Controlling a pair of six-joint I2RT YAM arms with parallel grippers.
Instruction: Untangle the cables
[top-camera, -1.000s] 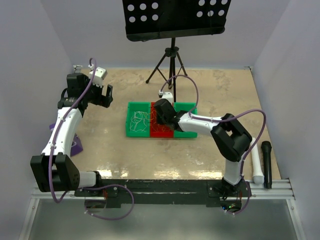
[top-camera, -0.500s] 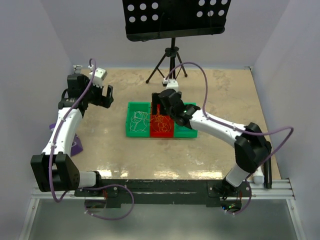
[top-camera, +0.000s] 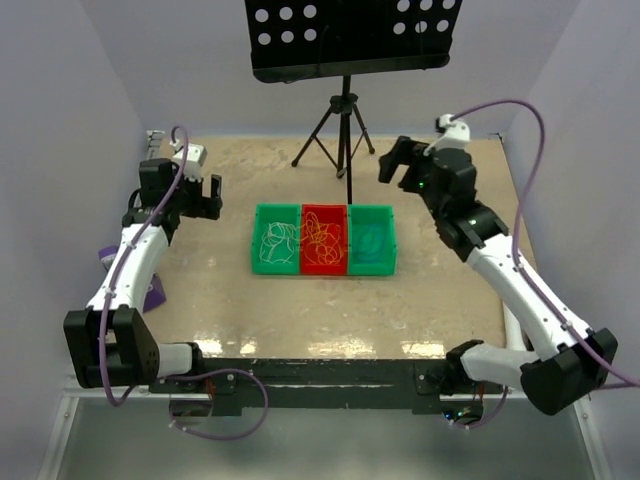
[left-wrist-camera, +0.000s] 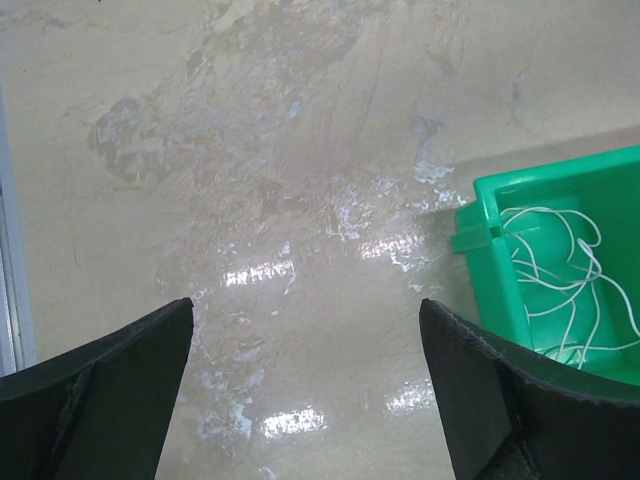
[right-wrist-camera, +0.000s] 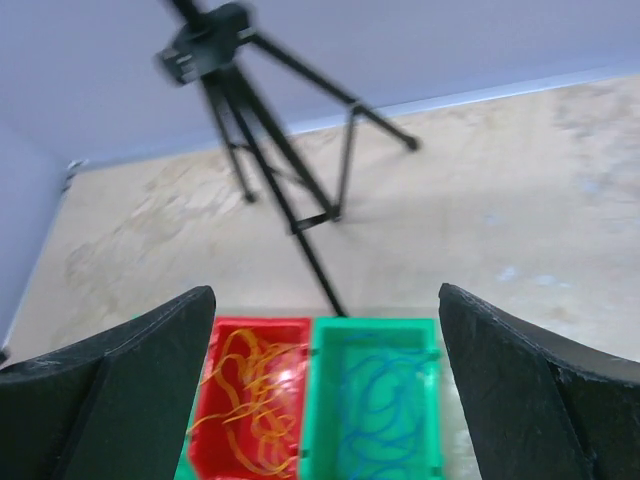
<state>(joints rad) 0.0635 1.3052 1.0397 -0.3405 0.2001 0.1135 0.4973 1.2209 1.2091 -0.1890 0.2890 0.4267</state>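
Three bins stand side by side at mid-table. A whitish cable (top-camera: 272, 243) lies coiled in the left green bin (top-camera: 258, 238), an orange cable (top-camera: 323, 241) in the red bin (top-camera: 323, 209), and a bluish cable (top-camera: 370, 241) in the right green bin (top-camera: 389, 240). My left gripper (top-camera: 203, 195) hovers open over bare table left of the bins. In the left wrist view the left gripper (left-wrist-camera: 305, 305) is empty, with the green bin (left-wrist-camera: 482, 250) and the whitish cable (left-wrist-camera: 560, 275) at the right. My right gripper (top-camera: 396, 162) hangs open behind the bins. The right wrist view shows the right gripper (right-wrist-camera: 326, 290) empty above the orange cable (right-wrist-camera: 250, 400) and the bluish cable (right-wrist-camera: 375, 405).
A black music stand on a tripod (top-camera: 343, 125) stands behind the bins, one leg reaching toward the red bin; the tripod (right-wrist-camera: 250, 140) fills the upper right wrist view. A purple object (top-camera: 150, 293) lies by the left arm. Walls close in the table on three sides.
My right gripper rose out of the red bin, swung back to the far right and opened, leaving the orange cable in that bin. The left arm shifted only slightly.
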